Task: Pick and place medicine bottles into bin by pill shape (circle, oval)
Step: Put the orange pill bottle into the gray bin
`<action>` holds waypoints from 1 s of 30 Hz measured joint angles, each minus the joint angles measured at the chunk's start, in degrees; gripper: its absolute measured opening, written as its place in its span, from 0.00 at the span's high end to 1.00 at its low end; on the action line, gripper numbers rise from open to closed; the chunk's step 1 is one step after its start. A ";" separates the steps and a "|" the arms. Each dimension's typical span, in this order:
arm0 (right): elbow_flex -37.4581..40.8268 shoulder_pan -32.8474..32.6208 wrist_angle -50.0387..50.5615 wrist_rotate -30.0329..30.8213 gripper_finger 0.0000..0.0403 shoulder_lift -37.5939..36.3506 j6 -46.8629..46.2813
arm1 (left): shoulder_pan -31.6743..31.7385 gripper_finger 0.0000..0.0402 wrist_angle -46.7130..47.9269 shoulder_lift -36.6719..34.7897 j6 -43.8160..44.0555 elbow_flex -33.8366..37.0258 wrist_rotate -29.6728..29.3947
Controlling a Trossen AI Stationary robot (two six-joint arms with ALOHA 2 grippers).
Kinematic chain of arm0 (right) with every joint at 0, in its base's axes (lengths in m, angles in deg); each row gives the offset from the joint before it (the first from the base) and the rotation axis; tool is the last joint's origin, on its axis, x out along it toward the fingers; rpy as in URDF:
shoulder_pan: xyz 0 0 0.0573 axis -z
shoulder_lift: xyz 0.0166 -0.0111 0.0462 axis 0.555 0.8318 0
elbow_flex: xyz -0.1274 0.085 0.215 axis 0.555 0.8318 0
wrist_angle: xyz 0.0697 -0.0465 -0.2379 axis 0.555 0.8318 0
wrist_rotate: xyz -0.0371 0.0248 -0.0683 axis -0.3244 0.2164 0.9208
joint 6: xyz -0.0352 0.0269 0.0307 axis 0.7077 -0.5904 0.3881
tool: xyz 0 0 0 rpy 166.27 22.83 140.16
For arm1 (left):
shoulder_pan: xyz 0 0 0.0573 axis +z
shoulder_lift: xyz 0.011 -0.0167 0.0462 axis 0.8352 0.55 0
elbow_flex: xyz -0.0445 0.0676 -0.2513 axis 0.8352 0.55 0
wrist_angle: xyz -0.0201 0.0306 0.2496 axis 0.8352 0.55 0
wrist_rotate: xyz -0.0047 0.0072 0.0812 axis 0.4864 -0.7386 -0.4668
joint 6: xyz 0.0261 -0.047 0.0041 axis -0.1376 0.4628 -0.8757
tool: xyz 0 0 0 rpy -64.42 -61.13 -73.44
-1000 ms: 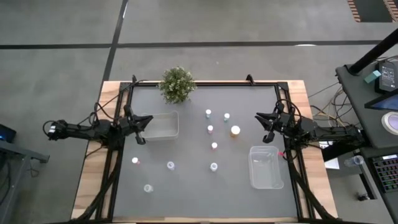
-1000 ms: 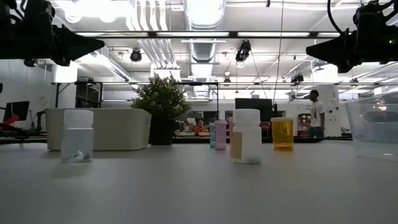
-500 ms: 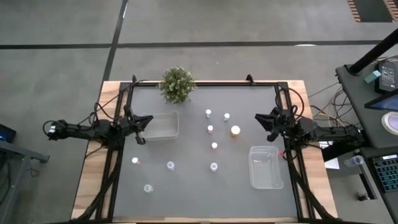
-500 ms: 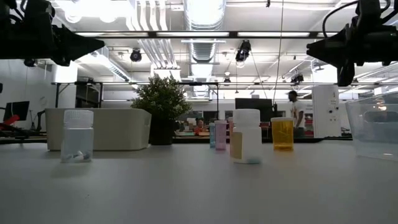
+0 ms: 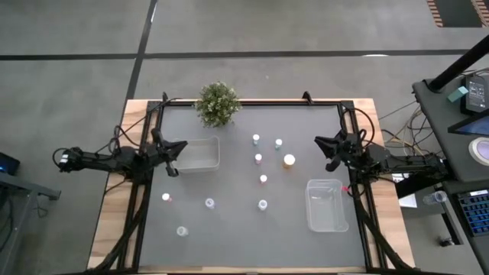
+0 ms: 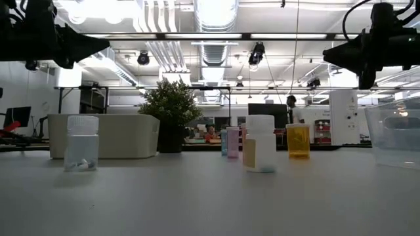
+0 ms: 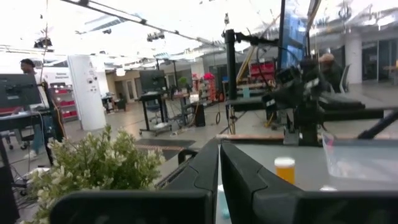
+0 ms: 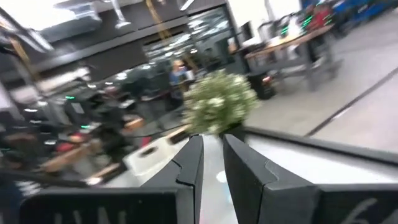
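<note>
Several small white-capped medicine bottles stand upright on the grey table: a cluster mid-table (image 5: pixel 258 158) with a larger orange one (image 5: pixel 289 160), and others toward the near left (image 5: pixel 209 202). In the low view a clear bottle (image 6: pixel 82 142), a white one (image 6: pixel 260 143) and the orange one (image 6: pixel 298 141) show. My left gripper (image 5: pixel 175 150) hovers shut above the left edge, by the left bin (image 5: pixel 218 153). My right gripper (image 5: pixel 320 144) hovers slightly open above the right edge, beyond the right bin (image 5: pixel 309 205). Both point roughly level toward the table's middle, well above the bottles.
A green potted plant (image 5: pixel 218 103) stands at the far edge, left of centre. The two bins sit one at each side. Black frame rails run along the table's edges. A person walks in the room far behind the table (image 6: pixel 291 105).
My right gripper has rolled about the line it points along, staying where it was above the table's right side. No bottle has moved.
</note>
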State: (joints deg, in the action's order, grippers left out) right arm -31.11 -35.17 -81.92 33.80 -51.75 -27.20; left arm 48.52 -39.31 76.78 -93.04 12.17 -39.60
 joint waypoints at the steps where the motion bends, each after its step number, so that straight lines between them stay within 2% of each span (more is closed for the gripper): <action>1: 0.00 0.00 -0.02 0.75 0.87 0.00 1.50 | 0.02 1.00 -0.60 -0.03 0.00 0.00 0.01; 11: 0.00 0.00 -0.27 4.83 0.87 0.00 6.25 | 0.02 1.00 -9.12 0.00 0.03 0.00 0.24; 26: 0.00 0.00 0.10 6.65 0.87 0.02 8.62 | 0.00 1.00 -9.68 0.31 0.05 0.00 0.37; 30: 0.00 0.00 -0.26 6.65 0.87 0.00 6.73 | 0.00 1.00 -9.79 0.21 0.05 0.00 0.35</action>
State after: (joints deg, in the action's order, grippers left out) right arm -31.11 -35.17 -82.18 40.45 -51.75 -20.47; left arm 48.52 -49.10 76.99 -92.99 12.17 -39.25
